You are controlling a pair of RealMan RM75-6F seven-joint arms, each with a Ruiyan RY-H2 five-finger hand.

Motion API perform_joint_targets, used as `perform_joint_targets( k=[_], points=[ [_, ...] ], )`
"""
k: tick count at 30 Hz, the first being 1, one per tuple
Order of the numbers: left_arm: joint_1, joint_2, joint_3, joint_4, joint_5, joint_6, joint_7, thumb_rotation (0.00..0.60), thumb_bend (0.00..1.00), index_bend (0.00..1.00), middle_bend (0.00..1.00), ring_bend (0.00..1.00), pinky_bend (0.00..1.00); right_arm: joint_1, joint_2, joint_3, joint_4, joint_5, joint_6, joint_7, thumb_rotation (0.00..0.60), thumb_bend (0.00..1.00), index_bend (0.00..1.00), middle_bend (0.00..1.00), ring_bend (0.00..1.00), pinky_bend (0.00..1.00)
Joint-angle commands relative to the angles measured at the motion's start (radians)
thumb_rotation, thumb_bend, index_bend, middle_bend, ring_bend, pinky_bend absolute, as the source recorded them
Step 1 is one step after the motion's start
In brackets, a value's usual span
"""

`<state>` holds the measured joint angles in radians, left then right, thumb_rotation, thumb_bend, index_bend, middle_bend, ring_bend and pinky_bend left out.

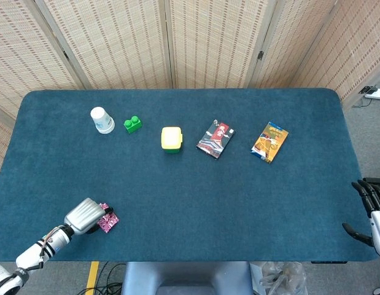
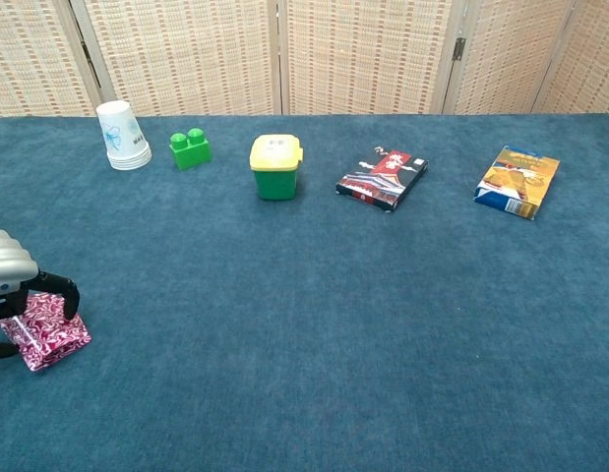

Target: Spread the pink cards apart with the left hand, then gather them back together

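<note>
The left hand (image 2: 11, 273) rests curled over the small pink patterned cards (image 2: 50, 329), fingertips pressing on them near the table's front left corner. The cards look bunched together. So near the edge of the blue felt-covered table (image 1: 196, 196), a further drag could push them off.

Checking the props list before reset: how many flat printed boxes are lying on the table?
2. The dark red box lies right of the yellow-lidded tub; the orange-and-blue box lies further right. Nothing seems to be hiding another.
</note>
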<state>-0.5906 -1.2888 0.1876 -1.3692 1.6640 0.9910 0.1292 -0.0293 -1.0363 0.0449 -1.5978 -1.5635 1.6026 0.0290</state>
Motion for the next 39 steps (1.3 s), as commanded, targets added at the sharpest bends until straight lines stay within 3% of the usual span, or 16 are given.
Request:
perform_joint_targets(
  k=[1, 22, 39],
  points=[
    [-0.002, -0.011, -0.001, 0.009, 0.006, -0.009, 0.015, 0.6, 0.32, 0.38, 1.0, 0.95, 1.0, -0.001, 0.0, 0.0, 0.0, 0.001, 0.0, 0.0, 0.6, 0.18, 0.11, 0.15, 0.14, 0.19],
    [0.002, -0.007, -0.018, 0.01, -0.011, -0.035, 0.034, 0.6, 0.32, 0.35, 1.0, 0.95, 1.0, -0.004, 0.003, 0.0, -0.005, 0.005, 0.002, -0.005, 0.6, 0.18, 0.11, 0.15, 0.14, 0.19],
    [0.001, 0.047, -0.043, -0.062, -0.043, -0.039, 0.042, 0.6, 0.32, 0.21, 1.0, 0.94, 1.0, -0.004, 0.006, 0.003, -0.004, 0.008, 0.002, -0.001, 0.6, 0.18, 0.11, 0.15, 0.14, 0.19]
  ],
)
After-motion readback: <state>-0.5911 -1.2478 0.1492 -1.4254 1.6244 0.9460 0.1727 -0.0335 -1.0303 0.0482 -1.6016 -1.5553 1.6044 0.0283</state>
